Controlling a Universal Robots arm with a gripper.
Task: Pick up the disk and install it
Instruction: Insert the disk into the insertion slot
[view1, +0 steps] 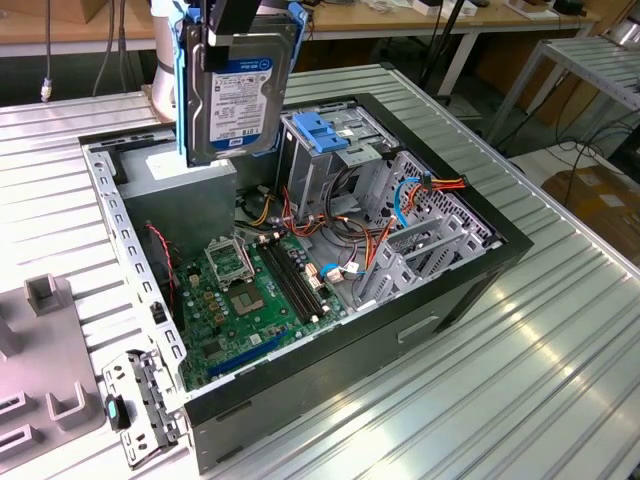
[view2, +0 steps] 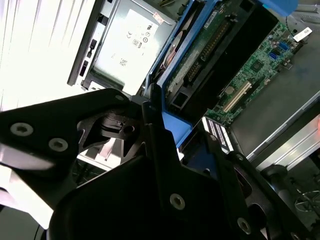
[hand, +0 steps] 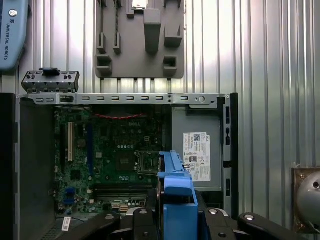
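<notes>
We take the open computer case (view1: 497, 238) as our landmark; it lies on its side on the ribbed metal table (view1: 540, 380). The disk (view1: 240, 100) is in the air above the case, clear of everything inside it. It hangs upright, with its white label and blue band facing the exterior camera. The gripper (view1: 232, 34) has closed on the disk's upper end and grips it firmly, its black fingers (view2: 154, 125) pressed against the disk's flat faces. In the first wrist view, looking down into the case, we see the disk hanging over the line where the grey power-supply box (hand: 197, 150) meets the green motherboard (hand: 115, 160). Deeper in the case, towards the exterior view's right of the disk, stands the grey drive cage (view1: 325, 165) with its blue latch (view1: 320, 133) on top. Outside the case, beside its perforated metal wall, a grey fixture plate (view1: 40, 350) lies on the table.
</notes>
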